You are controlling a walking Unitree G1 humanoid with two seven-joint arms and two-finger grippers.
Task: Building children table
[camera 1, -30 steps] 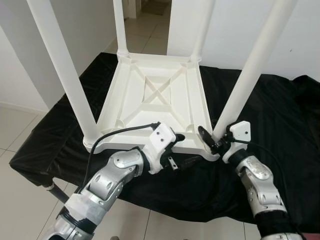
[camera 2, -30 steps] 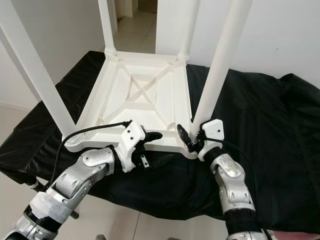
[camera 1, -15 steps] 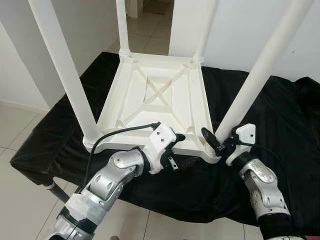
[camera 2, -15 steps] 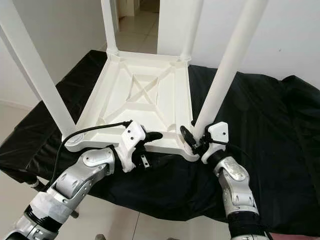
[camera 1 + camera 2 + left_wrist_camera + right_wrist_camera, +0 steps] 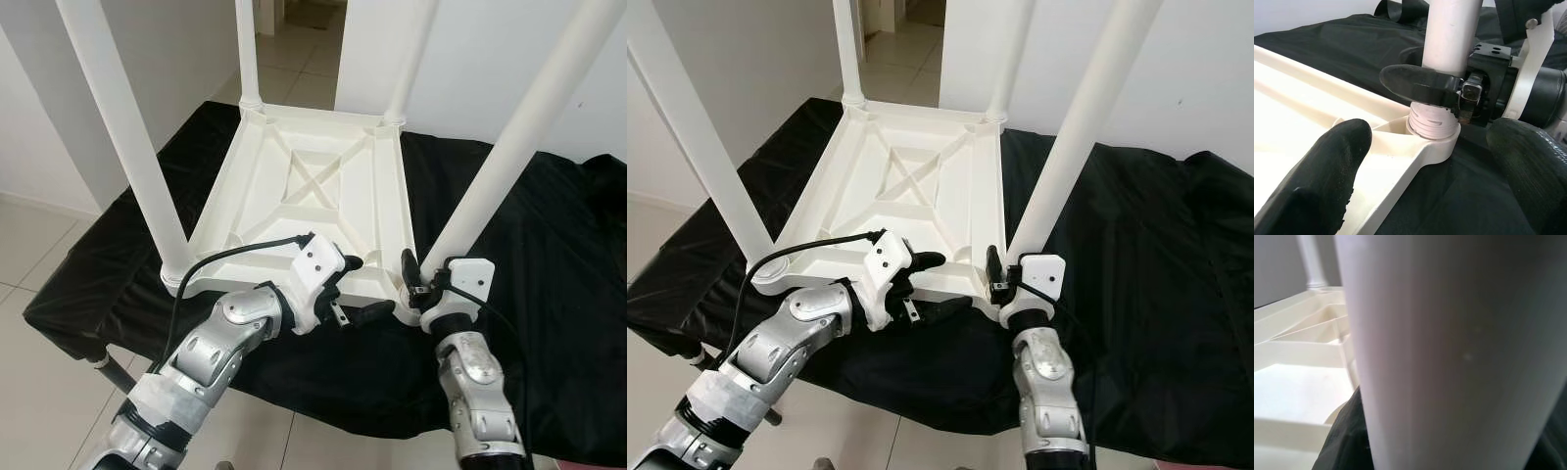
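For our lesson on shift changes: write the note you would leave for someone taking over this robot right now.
Right end effector: clamped round the base of the near-right white plastic leg, at its threaded socket.
Left end effector: fingers open, straddling the near edge of the upturned white plastic tabletop.
Tabletop lies on the black cloth; all four legs stand in their corners.
Left: thread visible at that leg's base, so it may need further tightening; then flip the table upright.

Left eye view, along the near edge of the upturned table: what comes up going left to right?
Near-left leg → left gripper, at the table's near edge → right gripper around the base of the near-right leg → black cloth.
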